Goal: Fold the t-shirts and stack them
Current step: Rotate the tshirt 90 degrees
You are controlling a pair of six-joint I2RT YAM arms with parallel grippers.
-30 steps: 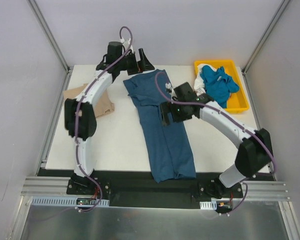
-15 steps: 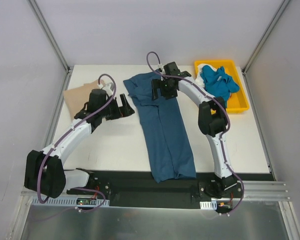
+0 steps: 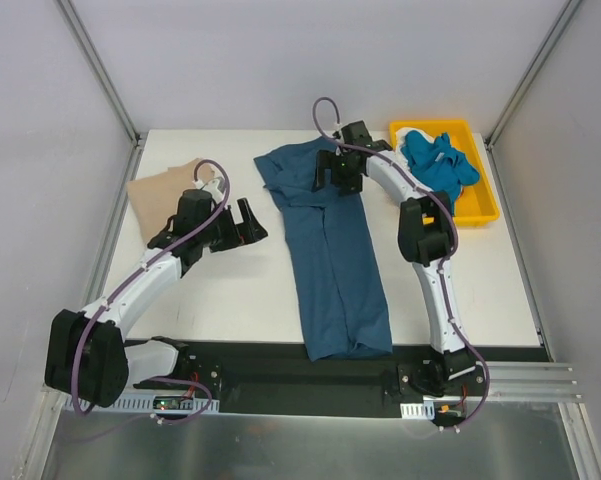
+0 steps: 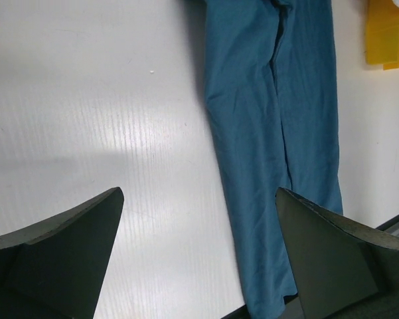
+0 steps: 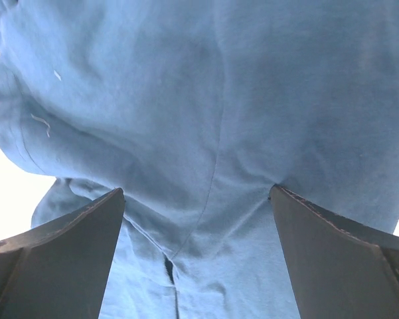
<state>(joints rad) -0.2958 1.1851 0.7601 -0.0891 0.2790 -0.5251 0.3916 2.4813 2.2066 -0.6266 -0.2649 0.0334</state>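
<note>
Teal shirt (image 3: 335,270) lay as a long folded strip on desk (image 3: 230,290), 12 to 6 o'clock. Right gripper (image 3: 332,172) spread wide, empty, over its 12 o'clock end; left gripper (image 3: 252,222) likewise, at shirt's 9 o'clock

We see a white table (image 3: 230,290) in the middle of an enclosed cell. Pale grey panels close it in: a back wall (image 3: 310,60), a left wall (image 3: 30,200) and a right wall (image 3: 580,200). A slanted aluminium left post (image 3: 95,70) and a right post (image 3: 535,70) rise from the table's far corners, where the panels meet. Along the near edge runs a black base plate (image 3: 290,375), with a ribbed aluminium rail (image 3: 90,372) beside it and a brushed metal sheet (image 3: 300,440) below. The light is soft and even. In the left wrist view we catch a faint shadow on the tabletop.
</note>
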